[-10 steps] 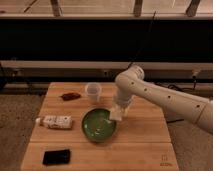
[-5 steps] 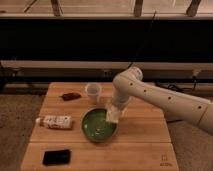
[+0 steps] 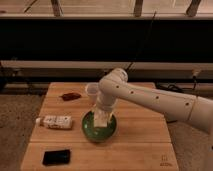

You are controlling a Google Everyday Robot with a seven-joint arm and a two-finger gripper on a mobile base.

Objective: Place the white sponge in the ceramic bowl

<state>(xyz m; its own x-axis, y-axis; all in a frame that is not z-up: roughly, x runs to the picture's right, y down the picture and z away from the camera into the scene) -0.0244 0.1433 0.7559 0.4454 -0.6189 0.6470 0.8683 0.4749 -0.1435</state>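
The green ceramic bowl (image 3: 90, 131) sits on the wooden table at the front centre. My gripper (image 3: 102, 116) hangs from the white arm (image 3: 150, 97) and reaches down over the middle of the bowl. It is shut on the white sponge (image 3: 101, 123), a small pale block at its tip. The sponge sits over the inside of the bowl. I cannot tell whether it touches the bowl's bottom.
A translucent white cup (image 3: 90, 90) stands just behind the bowl, partly hidden by the arm. A white labelled bottle (image 3: 55, 121) lies left of the bowl. A reddish item (image 3: 70, 95) lies at the back left. A black flat object (image 3: 56, 156) lies at the front left.
The gripper has moved left and slightly up with the sponge, from the bowl's right rim to over its middle.
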